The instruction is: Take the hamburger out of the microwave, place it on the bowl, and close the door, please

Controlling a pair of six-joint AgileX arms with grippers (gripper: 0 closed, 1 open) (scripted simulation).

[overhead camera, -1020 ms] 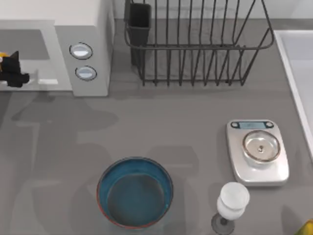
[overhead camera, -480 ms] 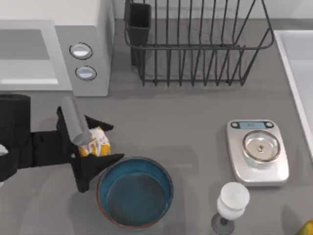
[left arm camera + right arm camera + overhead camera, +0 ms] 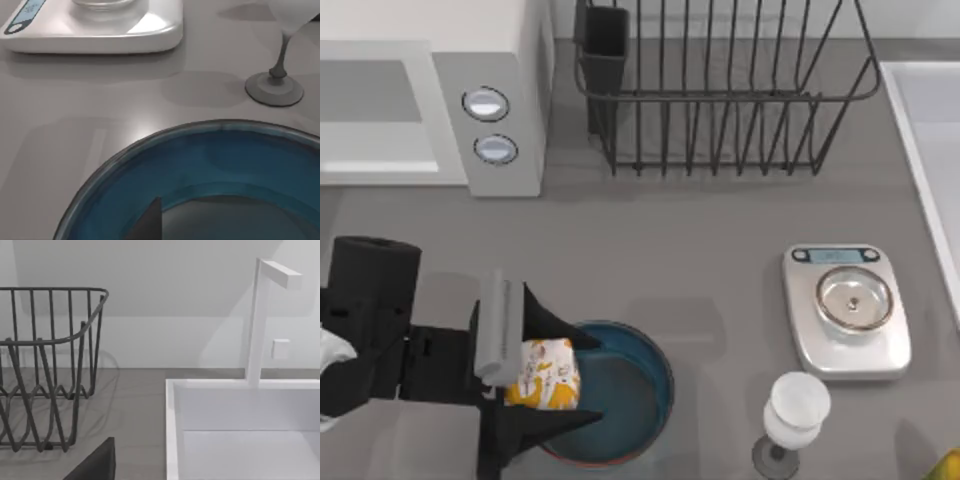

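**Hamburger held over bowl rim; release and door closing pending**

Grey table surface carries all items, with a white wall behind and a white sink at the right edge of the top view.

1. Fingers: the left gripper (image 3: 555, 375) sits at the lower left of the top view, its two dark fingers (image 3: 560, 328) clamped on either side of the hamburger (image 3: 545, 373).
2. Held item: the hamburger, in white wrapper with orange-yellow marks, hangs over the left rim of the bowl (image 3: 655, 380). Whether it touches the rim cannot be told. The left wrist view shows the bowl's blue interior (image 3: 210, 170) directly below, with one dark fingertip at the lower edge.
3. Surroundings: the microwave (image 3: 490, 90) stands at the upper left, its two knobs facing the front. The state of the door (image 3: 380, 110) cannot be read with certainty here; by the task it is judged open.
4. Other items: a scale (image 3: 847, 310), a wine glass (image 3: 792, 412) and a wire dish rack (image 3: 720, 90) stand well apart from the bowl.
5. Right arm: parked near the sink.

Progress, as a judgement: removal is done. Remaining are centring, release into the bowl, and closing the door.
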